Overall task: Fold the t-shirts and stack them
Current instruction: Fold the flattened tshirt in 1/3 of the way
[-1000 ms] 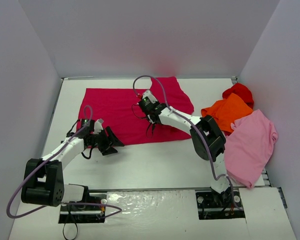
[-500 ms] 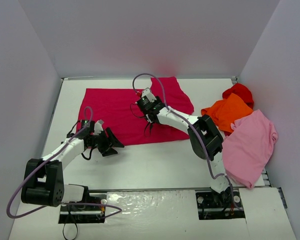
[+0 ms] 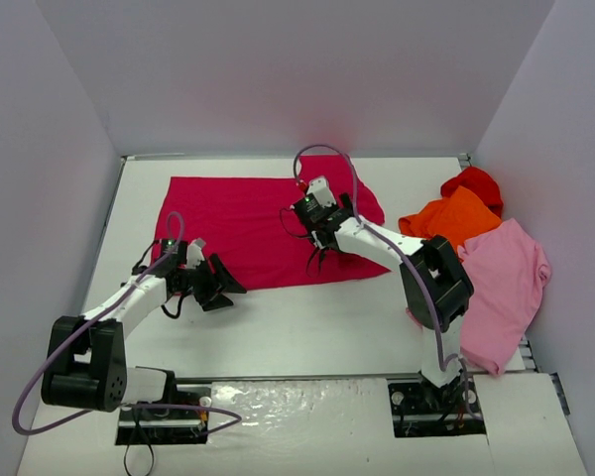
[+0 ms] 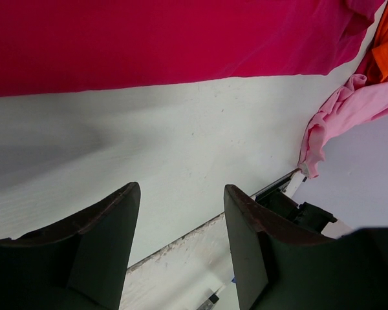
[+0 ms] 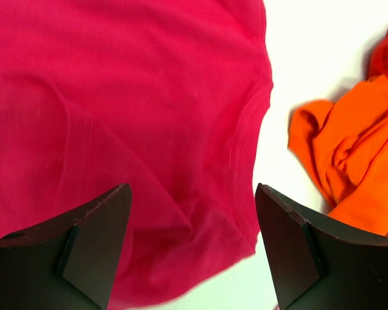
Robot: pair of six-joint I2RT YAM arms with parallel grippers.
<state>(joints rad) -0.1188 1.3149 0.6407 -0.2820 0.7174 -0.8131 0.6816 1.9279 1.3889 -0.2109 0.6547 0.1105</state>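
My left arm reaches low over the white tabletop (image 3: 307,327). My left hand (image 3: 216,282) hovers just off the near edge of the large crimson cloth t-shirt (image 3: 228,223), its fingers half apart and holding nothing. My right arm stretches forward with my right hand (image 3: 342,228) pointing down over the right part of that shirt. Its fingers are spread wide and empty, clear of the cloth.

The crimson shirt lies spread flat across the far half of the tabletop. The rumpled orange t-shirt (image 3: 451,223), the bright red t-shirt (image 3: 473,181) and the light pink t-shirt (image 3: 501,283) are heaped on the right side. Plain pale walls (image 3: 278,69) enclose the tabletop.

Compared with a second ago, my right arm has swung rightward, while my left arm has not moved.
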